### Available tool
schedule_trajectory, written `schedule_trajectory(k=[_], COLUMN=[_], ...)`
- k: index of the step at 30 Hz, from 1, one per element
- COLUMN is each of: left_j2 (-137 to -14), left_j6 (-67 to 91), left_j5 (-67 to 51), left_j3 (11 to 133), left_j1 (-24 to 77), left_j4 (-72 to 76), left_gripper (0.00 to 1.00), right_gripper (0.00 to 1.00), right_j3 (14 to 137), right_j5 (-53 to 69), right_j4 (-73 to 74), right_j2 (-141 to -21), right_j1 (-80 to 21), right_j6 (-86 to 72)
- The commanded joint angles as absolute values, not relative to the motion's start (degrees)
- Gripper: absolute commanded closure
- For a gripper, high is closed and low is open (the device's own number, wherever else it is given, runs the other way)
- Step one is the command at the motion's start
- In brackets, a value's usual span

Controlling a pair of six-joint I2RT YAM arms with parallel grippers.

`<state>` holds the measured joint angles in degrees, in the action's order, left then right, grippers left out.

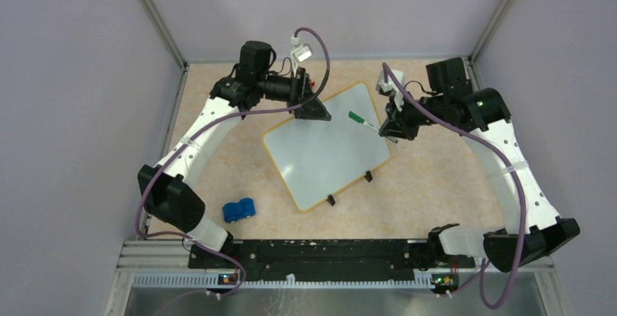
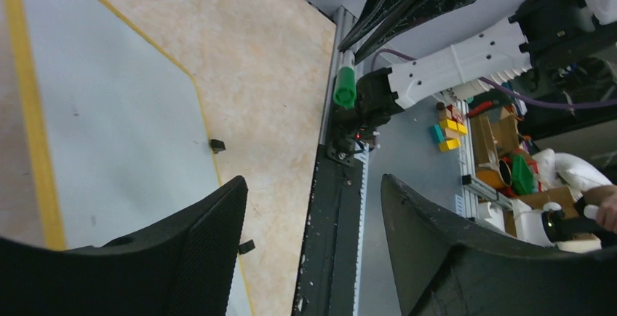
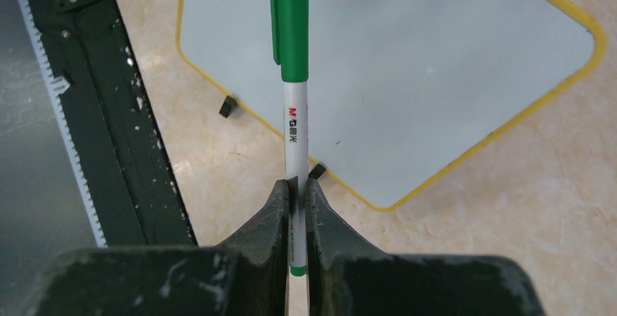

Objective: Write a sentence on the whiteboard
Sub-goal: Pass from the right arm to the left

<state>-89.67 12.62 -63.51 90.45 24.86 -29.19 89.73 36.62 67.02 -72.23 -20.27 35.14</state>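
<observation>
"m&g" on the marker (image 3: 295, 134)

The whiteboard (image 1: 320, 152) lies on the table (image 1: 436, 185) — toy car (image 1: 239, 210) near-left, marker (image 1: 362, 121) over right edge.

The left arm (image 1: 196, 134) reaches from its base at the near left corner toward the far side. It bends at the wrist so that the left gripper (image 1: 314, 110) points inward to the right. Its fingers (image 2: 211, 243) stand well apart with nothing between them. The right arm (image 1: 513, 159) mirrors this pose from the near right corner, folding inward to the left at its far end. The right gripper (image 3: 296, 188) tilts downward, its fingers (image 3: 273, 214) pressed tight on the lower barrel of a marker (image 3: 296, 127).
</observation>
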Motion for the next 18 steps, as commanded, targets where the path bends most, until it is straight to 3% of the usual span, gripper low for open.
schedule_trajectory(k=[1,5,18], left_j2=[-88.6,-88.1,-85.6], left_j6=[16.1,18.0,27.4], left_j5=[-68.5,-70.8,-77.9], left_j3=[87.6,85.0,79.1], left_j1=[27.7,30.0,31.1], left_j4=[-23.0,-20.6,-9.3], left_gripper=[0.34,0.51,0.56], right_gripper=[1.00,1.00,1.00], right_j3=[93.5,95.3,95.3], right_j5=[31.7,30.3,25.9], right_j4=[68.4,68.5,68.3], right_j2=[-70.3,-71.1,-72.8], right_j1=[-28.0,-32.0,-35.7], right_j6=[34.1,32.8,33.3])
